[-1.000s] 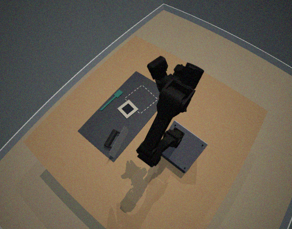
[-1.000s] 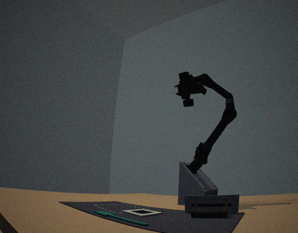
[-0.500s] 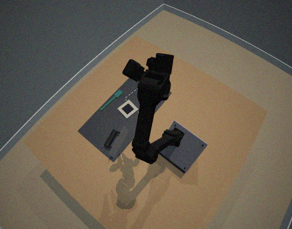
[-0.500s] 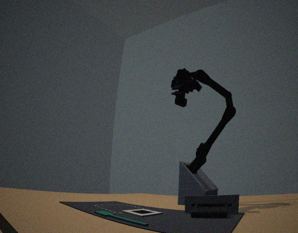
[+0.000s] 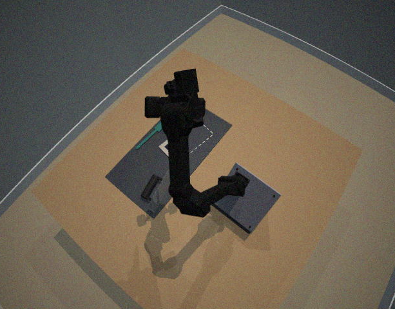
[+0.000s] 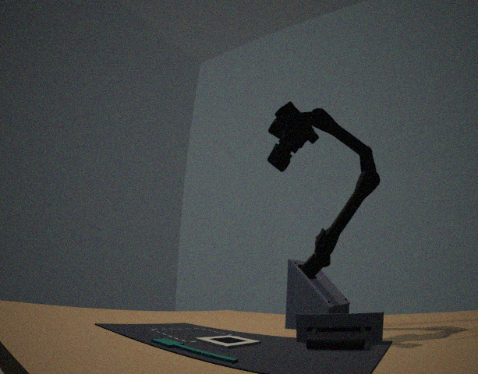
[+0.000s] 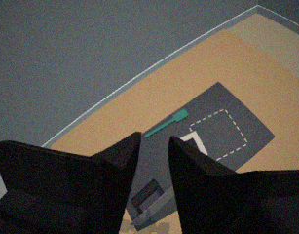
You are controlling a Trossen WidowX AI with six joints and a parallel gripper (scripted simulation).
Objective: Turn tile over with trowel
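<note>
Hand high above the mat, trowel not yet taken

The hand [image 7: 153, 156] is pressed nearly together on nothing; descending so, it would likely knock the teal trowel [image 5: 147, 138] aside.

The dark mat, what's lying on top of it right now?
On the dark mat lie the green trowel, the white-framed tile, a dashed outline and a small dark rack. From the top view the arm covers most of the tile.
</note>
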